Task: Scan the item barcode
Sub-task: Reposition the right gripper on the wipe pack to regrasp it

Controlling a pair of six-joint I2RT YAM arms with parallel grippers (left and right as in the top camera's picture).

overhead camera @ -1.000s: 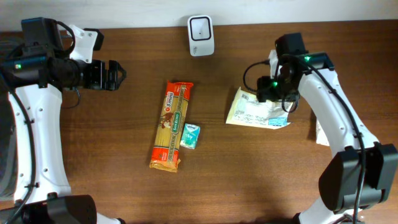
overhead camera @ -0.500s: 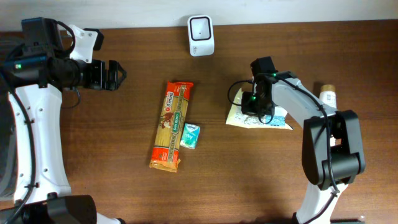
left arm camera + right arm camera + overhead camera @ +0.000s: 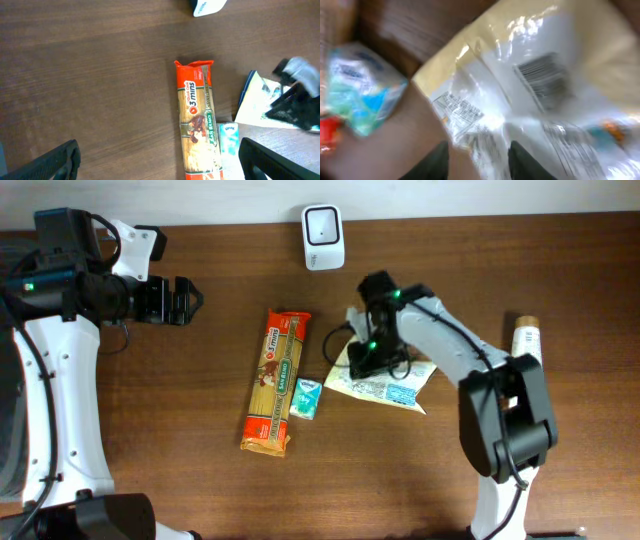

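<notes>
Brown wood table (image 3: 150, 470); left gripper (image 3: 196, 300) released wide; right gripper (image 3: 479, 157) at pouch (image 3: 395, 385), jaws unclear.

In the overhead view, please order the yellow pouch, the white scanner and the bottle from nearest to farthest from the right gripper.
1. Yellow pouch, directly under the right gripper.
2. White scanner, at the back edge.
3. Bottle, far right.

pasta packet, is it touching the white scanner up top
No, the pasta packet lies apart from the scanner, with a gap between them.
</notes>
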